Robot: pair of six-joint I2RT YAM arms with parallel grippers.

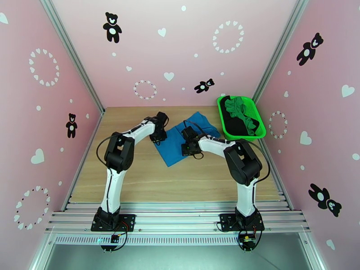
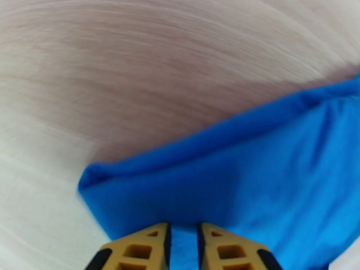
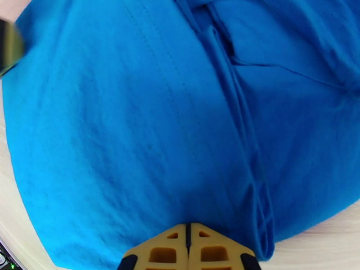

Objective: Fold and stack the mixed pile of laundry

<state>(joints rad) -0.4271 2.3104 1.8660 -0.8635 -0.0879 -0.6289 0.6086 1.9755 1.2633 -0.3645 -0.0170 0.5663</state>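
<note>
My left hand (image 2: 183,228) is slightly open over the left edge of the blue shirt (image 1: 173,154). My right hand (image 3: 188,228) is clamped flat at its near edge, can't tell if cloth's caught. Shirt lies mid-tabletop (image 1: 180,185); green shirt (image 1: 240,108) and black shirt (image 1: 234,124) are in the basket (image 1: 220,114). Risk: a thin pinch slips on the lift, one side drops, fold goes crooked.

The T-shirt (image 1: 173,149) is medium blue on a pale wood-grain table (image 1: 180,185), and the bright green basket (image 1: 259,116) carries a bright green garment (image 1: 238,106) and a black garment (image 1: 231,124). The walls (image 1: 148,41) are pink, patterned with black teddy bears (image 1: 112,27) and white heart rings (image 1: 228,36); the arms (image 1: 111,187) are white and black.
</note>
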